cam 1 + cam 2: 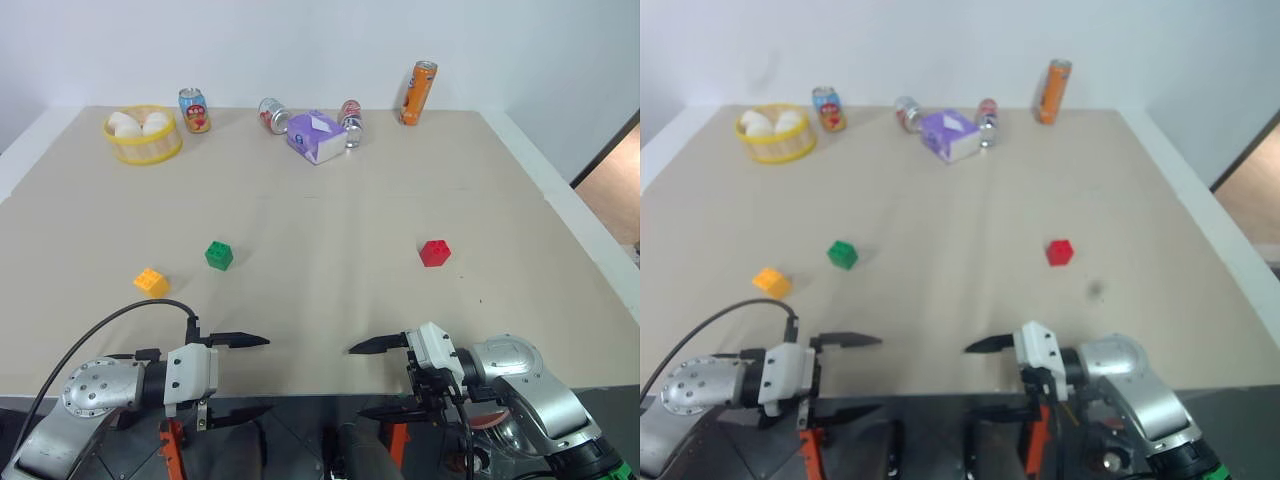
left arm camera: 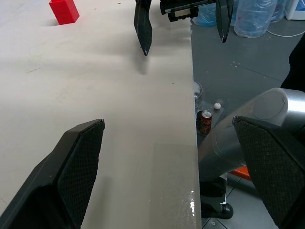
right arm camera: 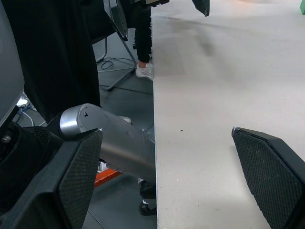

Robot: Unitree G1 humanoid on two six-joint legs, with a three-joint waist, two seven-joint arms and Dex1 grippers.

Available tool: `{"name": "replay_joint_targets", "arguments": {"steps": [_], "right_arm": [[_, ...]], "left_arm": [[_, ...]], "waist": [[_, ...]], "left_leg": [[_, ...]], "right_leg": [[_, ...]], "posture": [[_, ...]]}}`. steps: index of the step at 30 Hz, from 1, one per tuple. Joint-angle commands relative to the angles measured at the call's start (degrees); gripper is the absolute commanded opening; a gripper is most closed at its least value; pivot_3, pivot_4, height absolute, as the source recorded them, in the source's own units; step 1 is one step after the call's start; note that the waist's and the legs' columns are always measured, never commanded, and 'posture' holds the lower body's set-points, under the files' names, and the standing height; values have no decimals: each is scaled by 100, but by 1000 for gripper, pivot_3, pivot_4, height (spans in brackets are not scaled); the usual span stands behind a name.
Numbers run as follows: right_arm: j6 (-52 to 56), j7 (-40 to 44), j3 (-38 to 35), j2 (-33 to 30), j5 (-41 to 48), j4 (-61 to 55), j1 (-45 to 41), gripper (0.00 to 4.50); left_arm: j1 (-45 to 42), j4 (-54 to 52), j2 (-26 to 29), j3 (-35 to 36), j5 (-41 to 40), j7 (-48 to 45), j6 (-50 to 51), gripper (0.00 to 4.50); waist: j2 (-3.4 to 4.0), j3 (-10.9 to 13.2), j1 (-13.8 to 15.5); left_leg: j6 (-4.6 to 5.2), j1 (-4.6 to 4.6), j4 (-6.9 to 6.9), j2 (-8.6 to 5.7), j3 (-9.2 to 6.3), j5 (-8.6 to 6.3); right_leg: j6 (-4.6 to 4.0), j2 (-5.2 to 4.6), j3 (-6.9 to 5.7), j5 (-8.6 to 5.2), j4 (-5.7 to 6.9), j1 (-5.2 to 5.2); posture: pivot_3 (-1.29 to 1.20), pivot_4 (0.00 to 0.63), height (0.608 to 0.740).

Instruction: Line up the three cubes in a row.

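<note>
Three cubes lie apart on the beige table (image 1: 330, 210). The red cube (image 1: 435, 252) is right of the middle, the green cube (image 1: 219, 255) left of the middle, and the yellow-orange cube (image 1: 151, 282) nearer me and further left. My left gripper (image 1: 264, 375) hovers open at the table's front edge, pointing right. My right gripper (image 1: 356, 381) faces it, also open, pointing left. Both are empty and well short of the cubes. The left wrist view shows the red cube (image 2: 64, 10) beyond the right gripper (image 2: 184, 46).
Along the far edge stand a yellow basket (image 1: 140, 152) of eggs, a purple box (image 1: 317, 137), an upright orange can (image 1: 418, 92) and three other cans, two of them lying. A person's legs and shoe (image 3: 144, 70) are beside the table, and a can (image 2: 205, 121) lies on the floor.
</note>
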Motion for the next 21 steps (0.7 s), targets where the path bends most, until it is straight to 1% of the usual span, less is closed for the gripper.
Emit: {"name": "replay_joint_targets", "arguments": {"steps": [1, 5, 21], "right_arm": [[-62, 12, -136, -63, 57, -105, 67, 4500], [-35, -5, -174, -85, 93, -173, 167, 4500], [160, -245, -226, -49, 187, -376, 277, 4500]], "left_arm": [[-26, 8, -41, -101, 55, -149, -298, 4453], [-47, 258, -87, -227, 102, -383, -639, 4453], [-104, 416, -185, -288, 16, -502, -667, 4453]], "waist": [[0, 0, 0], [1, -1, 1], [1, -2, 1]], "left_leg": [[0, 0, 0, 0, 0, 0], [-1, 5, 0, -1, 8, 0], [0, 8, 1, 2, 17, 0]], "right_leg": [[0, 0, 0, 0, 0, 0], [0, -1, 7, 0, 0, 4], [1, 2, 15, 1, 2, 4]], "posture": [[0, 150, 740], [0, 150, 740], [0, 150, 740]]}}
